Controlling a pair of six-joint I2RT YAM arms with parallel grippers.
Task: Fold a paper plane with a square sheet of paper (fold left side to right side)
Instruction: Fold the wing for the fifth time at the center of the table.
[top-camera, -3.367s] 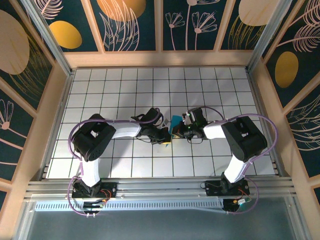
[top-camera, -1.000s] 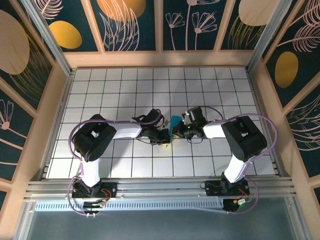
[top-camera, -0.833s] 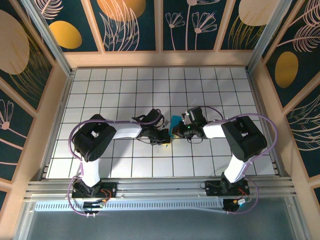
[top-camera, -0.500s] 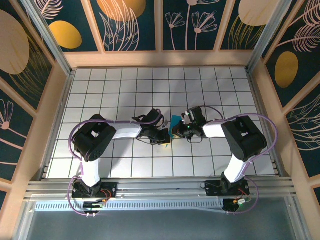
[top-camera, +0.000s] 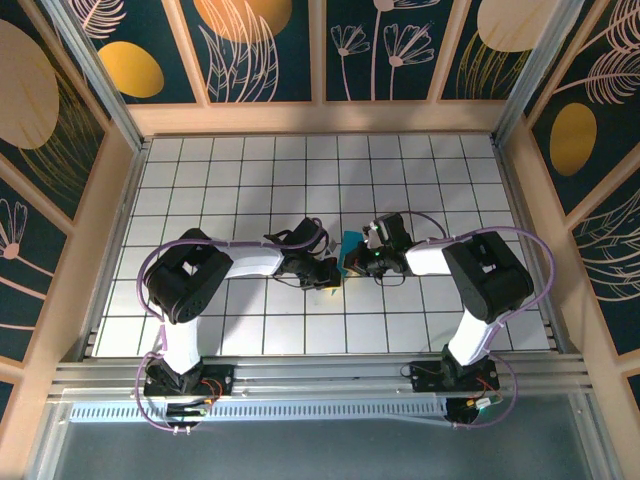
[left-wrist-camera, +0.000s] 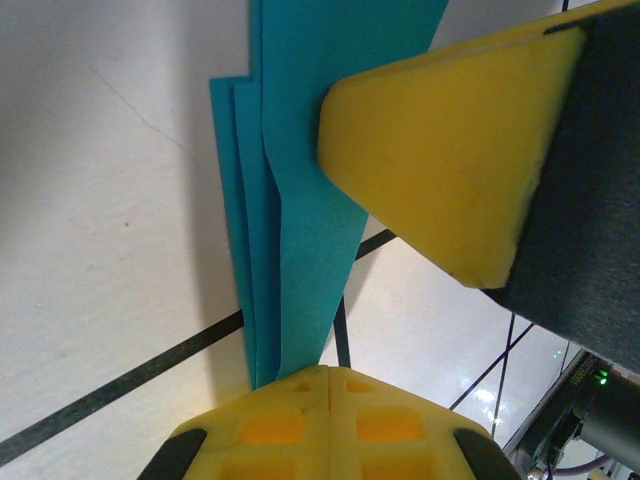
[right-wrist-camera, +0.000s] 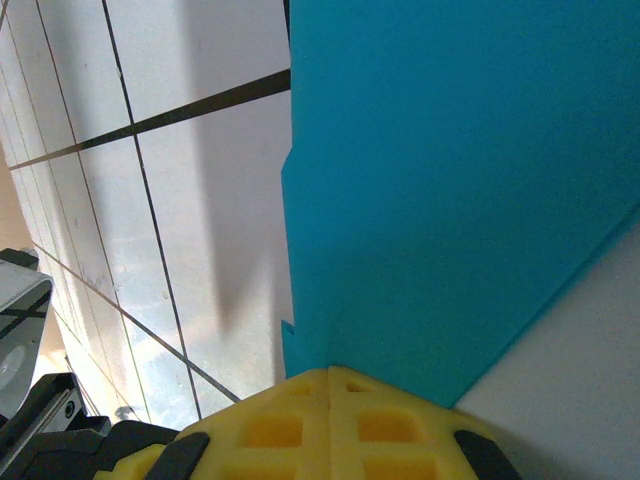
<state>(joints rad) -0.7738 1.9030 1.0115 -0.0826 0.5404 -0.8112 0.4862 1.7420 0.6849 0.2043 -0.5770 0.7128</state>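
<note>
My left claw (top-camera: 328, 272) and my right claw (top-camera: 357, 262) meet near the middle of the white grid table (top-camera: 250, 180), tips almost facing each other. The cyan-blue paper (top-camera: 349, 243) sits between them, a small folded piece poking out toward the far side.

In the left wrist view my left claw (left-wrist-camera: 330, 375) is pinched flat, pads seamed together, with the narrow end of the paper (left-wrist-camera: 300, 150) running down into the tips. Three stepped layers show along its left edge, each crease straight and sharp. A yellow pad (left-wrist-camera: 440, 160) of the right claw lies over the paper's visible face, just beside it.

In the right wrist view my right claw (right-wrist-camera: 330, 375) is also clamped tight, on a broad plain panel of the paper (right-wrist-camera: 440, 180). Its left edge has a small step, and its lower right edge runs diagonally.

Bare tiles lie open on every side of me. The wooden walls (top-camera: 320, 117) and the near metal rail (top-camera: 300, 375) stand well apart from both claws.
</note>
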